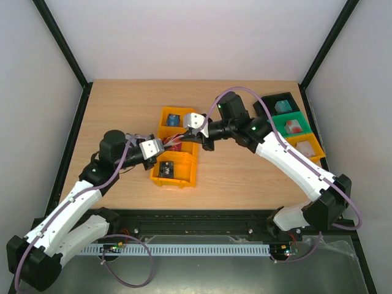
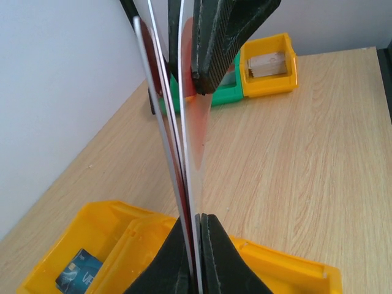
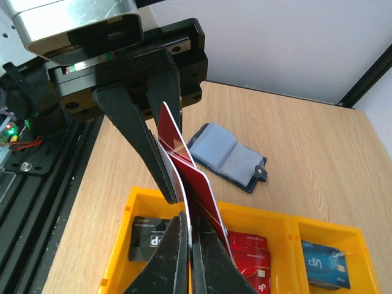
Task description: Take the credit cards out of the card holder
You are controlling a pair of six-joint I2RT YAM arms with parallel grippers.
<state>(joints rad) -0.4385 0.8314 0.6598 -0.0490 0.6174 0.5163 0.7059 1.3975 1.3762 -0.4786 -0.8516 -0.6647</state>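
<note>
Pinching the near edge of a small fan of credit cards, the right gripper shows at the bottom centre of its own wrist view with its jaws drawn narrow on the plastic. The left gripper is drawn just as tight on the opposite edge, so both arms hold one bundle. In the left wrist view the cards stand edge-on as several thin lines. They run from that gripper at the bottom of the frame up to the other at the top, so their long axis lies along the line between the two pincers.

Directly below them sits the yellow bin. In the right wrist view a dark card lies in its lower left compartment, red cards in the middle one and a blue card at lower right.

Beyond the bin, at the centre of that frame, the card holder lies open and flat on the wood, apart from both grippers. It is on the left arm's side, so that arm looks nearer. Whether any card remains in its pockets cannot be told.

Since both pincers share the bundle, one likely has to release or slide off before a card can drop.
</note>
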